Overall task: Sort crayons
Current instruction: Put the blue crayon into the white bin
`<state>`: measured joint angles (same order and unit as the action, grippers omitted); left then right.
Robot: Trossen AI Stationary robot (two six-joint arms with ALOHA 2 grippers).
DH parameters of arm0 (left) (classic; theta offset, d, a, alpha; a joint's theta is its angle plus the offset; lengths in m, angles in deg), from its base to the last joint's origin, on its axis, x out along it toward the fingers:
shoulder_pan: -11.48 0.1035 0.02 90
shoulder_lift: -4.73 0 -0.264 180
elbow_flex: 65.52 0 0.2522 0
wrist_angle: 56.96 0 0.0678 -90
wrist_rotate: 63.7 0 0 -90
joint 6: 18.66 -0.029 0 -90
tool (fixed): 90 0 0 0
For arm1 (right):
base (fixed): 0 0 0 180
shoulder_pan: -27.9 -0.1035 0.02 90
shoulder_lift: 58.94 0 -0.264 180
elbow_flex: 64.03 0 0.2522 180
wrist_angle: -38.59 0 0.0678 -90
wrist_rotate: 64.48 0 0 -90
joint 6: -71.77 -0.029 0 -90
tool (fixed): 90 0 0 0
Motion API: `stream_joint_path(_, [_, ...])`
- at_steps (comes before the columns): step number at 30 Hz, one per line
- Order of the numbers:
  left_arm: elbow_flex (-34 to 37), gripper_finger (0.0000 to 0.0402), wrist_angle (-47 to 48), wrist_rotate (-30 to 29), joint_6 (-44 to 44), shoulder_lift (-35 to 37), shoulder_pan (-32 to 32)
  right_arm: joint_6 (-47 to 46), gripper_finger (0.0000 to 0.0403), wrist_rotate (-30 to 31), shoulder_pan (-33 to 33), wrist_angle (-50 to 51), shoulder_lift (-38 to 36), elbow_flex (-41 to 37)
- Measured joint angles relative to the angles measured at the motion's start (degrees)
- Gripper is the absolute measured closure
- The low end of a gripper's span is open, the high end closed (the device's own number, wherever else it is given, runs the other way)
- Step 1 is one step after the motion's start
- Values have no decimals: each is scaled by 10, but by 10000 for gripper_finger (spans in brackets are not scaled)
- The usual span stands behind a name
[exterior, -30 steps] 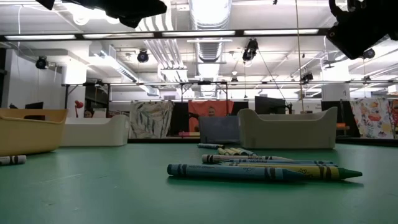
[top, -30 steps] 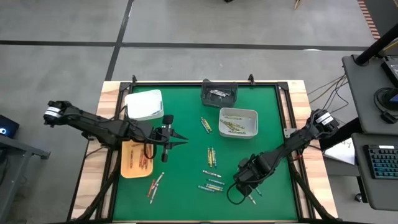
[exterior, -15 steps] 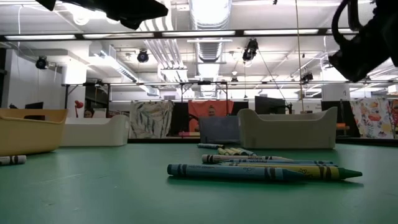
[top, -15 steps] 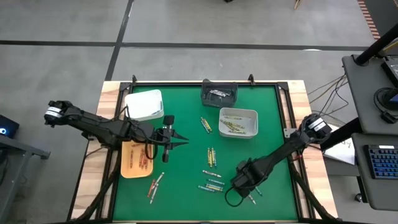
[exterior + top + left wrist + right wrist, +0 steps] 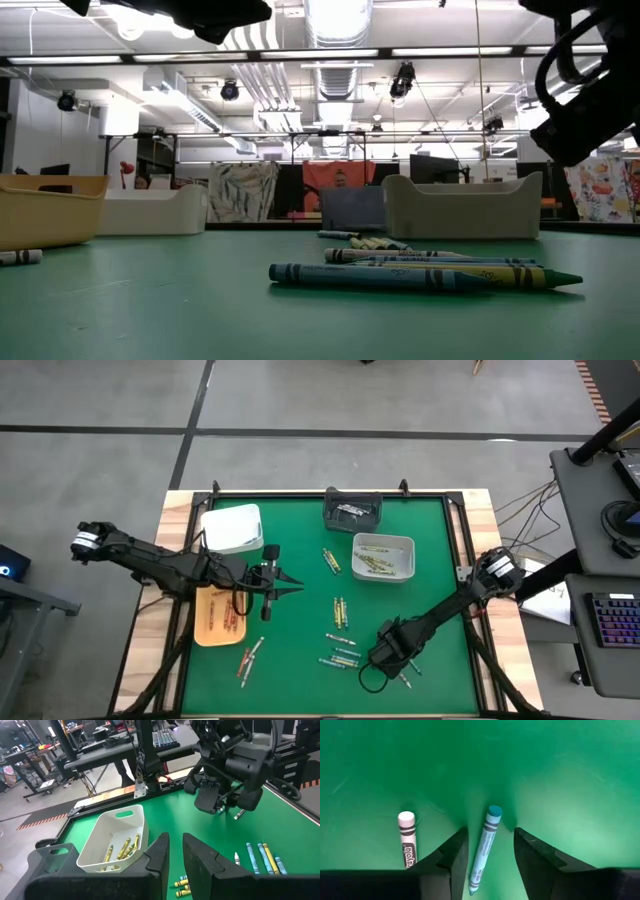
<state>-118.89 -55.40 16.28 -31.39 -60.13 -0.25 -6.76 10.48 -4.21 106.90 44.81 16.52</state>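
My right claw [image 5: 490,862] is partly open, straddling a blue crayon [image 5: 485,842] flat on the green bench [image 5: 560,765], white crayon [image 5: 407,837] beside it. Light, stiff, waxy, probably rolls; I'd pinch mid-barrel on the paper wrap. Left claw [image 5: 175,855] hangs narrow, empty.

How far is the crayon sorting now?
Done: yellow crayons lie in the grey bin, red ones in the orange tray. In hand: the right tool stands open around a blue crayon on the mat. Left: loose crayons mid-table. The left tool waits, empty.
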Motion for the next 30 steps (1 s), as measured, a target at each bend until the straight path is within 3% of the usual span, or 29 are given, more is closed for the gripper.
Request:
stream_joint_path(4, [0,365,-3,0,1,0,0,23,291,-3,3,-2,17,1])
stream_joint_path(11, [-3,365,-17,-10,7,18,0,59,383,-1,12,-4,24,1])
stream_joint_path(17, [-20,365,28,-70,-3,66,0,96,390,25,44,49,-8,0])
stream_joint_path(23, [-20,365,101,-76,-5,131,2,114,391,65,74,69,-95,1])
stream_joint_path(30, [-20,365,136,-90,-5,222,2,165,391,205,124,-39,-213,1])
